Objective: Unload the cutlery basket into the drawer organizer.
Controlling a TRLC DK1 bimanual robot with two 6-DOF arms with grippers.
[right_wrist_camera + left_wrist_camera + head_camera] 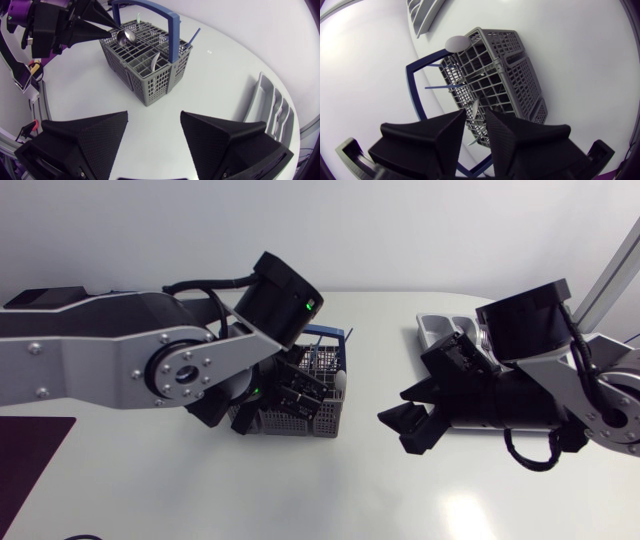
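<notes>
The grey cutlery basket with a blue handle stands left of centre. It holds a spoon, a blue-handled piece and other cutlery. My left gripper hangs over it, open. A thin silver piece rises between its fingertips, with a gap on either side. In the right wrist view the left gripper points its tips at the spoon's bowl. My right gripper is open and holds nothing, above bare table between basket and grey drawer organizer.
The organizer lies at the back right, partly under my right arm; some cutlery lies in its slots. A dark purple mat lies at the front left. A white spoon bowl sticks out at the basket's right side.
</notes>
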